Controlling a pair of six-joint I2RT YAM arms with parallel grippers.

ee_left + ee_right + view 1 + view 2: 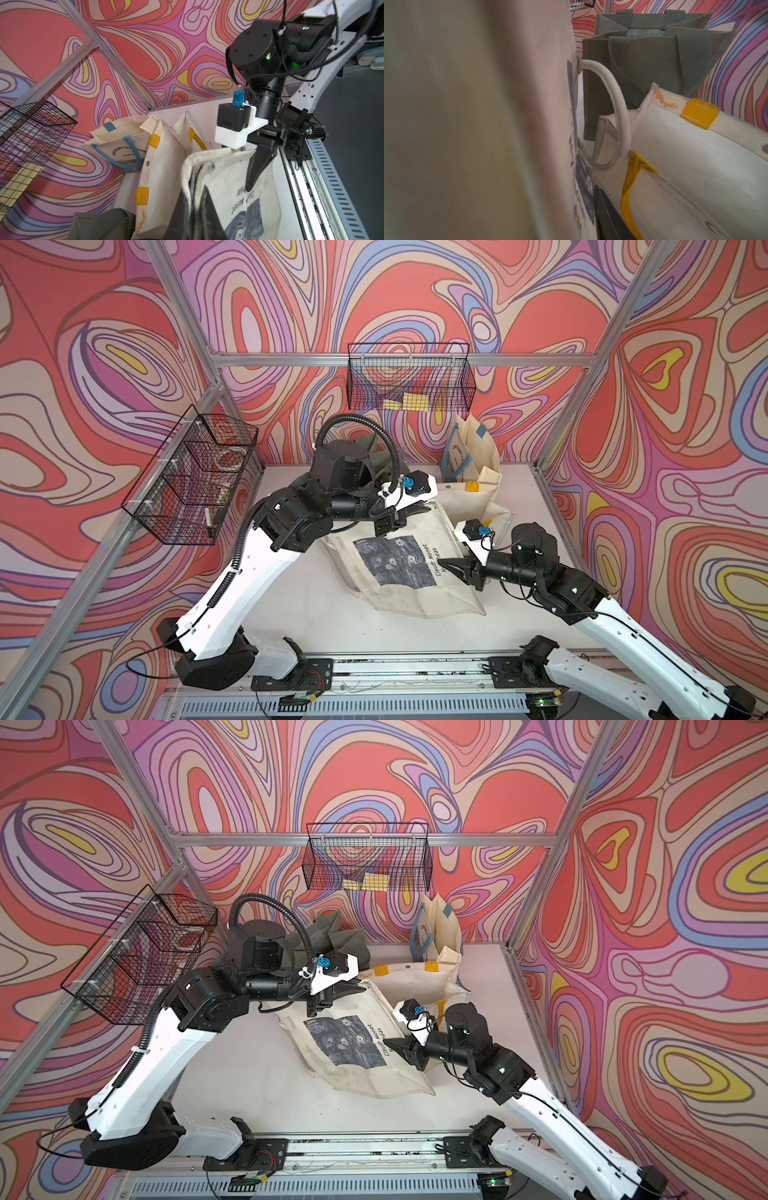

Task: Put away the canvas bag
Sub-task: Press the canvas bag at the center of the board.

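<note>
The canvas bag (415, 585) (365, 1069) is cream with a dark blue Claude Monet print and is held up slanted over the white table (316, 605). My left gripper (417, 511) (353, 988) is shut on its far top edge; the wrist view shows the folded rim (224, 187) pinched between the dark fingers of my left gripper (194, 199). My right gripper (449, 566) (392, 1044) sits at the bag's right edge by the lettering, jaws parted around the cloth. One of its fingers (257, 168) (606, 218) lies against the printed face. Blurred cloth (488, 124) fills the right wrist view beside the bag's white rope handle (616, 108).
Behind the bag stand an olive green bag (374, 456) (654, 62), a white bag with yellow handles (469, 497) and a cream bag with blue handles (469, 448). One black wire basket (409, 377) hangs on the back wall and another wire basket (191, 477) on the left wall.
</note>
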